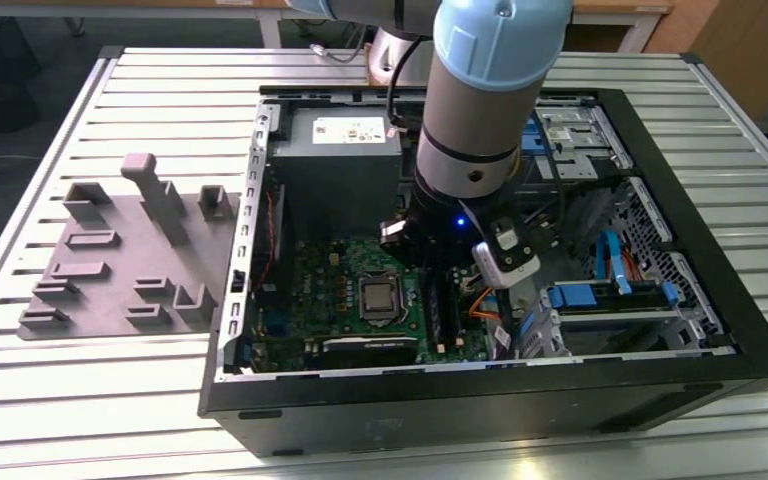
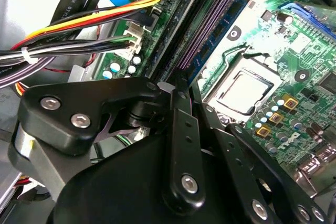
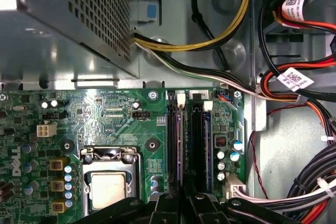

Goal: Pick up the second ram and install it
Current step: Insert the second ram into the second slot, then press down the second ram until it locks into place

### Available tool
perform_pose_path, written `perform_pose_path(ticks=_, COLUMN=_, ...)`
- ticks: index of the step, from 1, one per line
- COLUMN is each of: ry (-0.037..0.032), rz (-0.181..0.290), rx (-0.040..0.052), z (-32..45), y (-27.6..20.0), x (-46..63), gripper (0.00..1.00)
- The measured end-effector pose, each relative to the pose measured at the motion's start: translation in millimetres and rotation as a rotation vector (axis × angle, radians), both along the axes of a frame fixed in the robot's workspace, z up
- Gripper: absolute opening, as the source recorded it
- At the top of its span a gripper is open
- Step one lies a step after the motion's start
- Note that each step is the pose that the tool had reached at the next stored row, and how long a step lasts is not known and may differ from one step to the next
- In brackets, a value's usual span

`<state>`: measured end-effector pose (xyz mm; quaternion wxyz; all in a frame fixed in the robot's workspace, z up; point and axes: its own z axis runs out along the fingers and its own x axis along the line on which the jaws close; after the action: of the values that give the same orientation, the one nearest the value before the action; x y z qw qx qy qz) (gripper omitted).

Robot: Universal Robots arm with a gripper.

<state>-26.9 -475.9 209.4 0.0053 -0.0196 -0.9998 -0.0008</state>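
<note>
My gripper (image 1: 435, 272) is low inside the open computer case, over the black memory slots (image 3: 172, 135) of the green motherboard (image 1: 311, 290). In both wrist views its black fingers are drawn together (image 2: 179, 83) (image 3: 184, 196) in line with one slot. The second ram (image 2: 224, 20), a thin blue-green stick with dark chips and a purple striped edge, runs straight out from the fingertips along that slot. The fingers are shut on it about midway along. Another blue-edged stick (image 3: 206, 145) stands in the slot farther from the processor (image 3: 107, 187).
A grey holder tray (image 1: 104, 260) with raised blocks lies on the slatted table at the exterior view's left. The power supply (image 1: 337, 140) sits behind the board. Bundled cables (image 2: 79, 30) and a drive cage (image 1: 611, 300) crowd the far side of the slots.
</note>
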Motion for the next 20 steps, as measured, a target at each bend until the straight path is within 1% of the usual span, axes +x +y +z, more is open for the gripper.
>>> perform_pose_path(ticks=11, ry=-0.0003, rz=0.0, rx=0.0007, z=-0.5, y=0.1, x=0.2, gripper=0.14)
perform_pose_path(ticks=20, ry=-0.0003, rz=0.0, rx=0.0007, z=2.8, y=0.1, x=0.2, gripper=0.14)
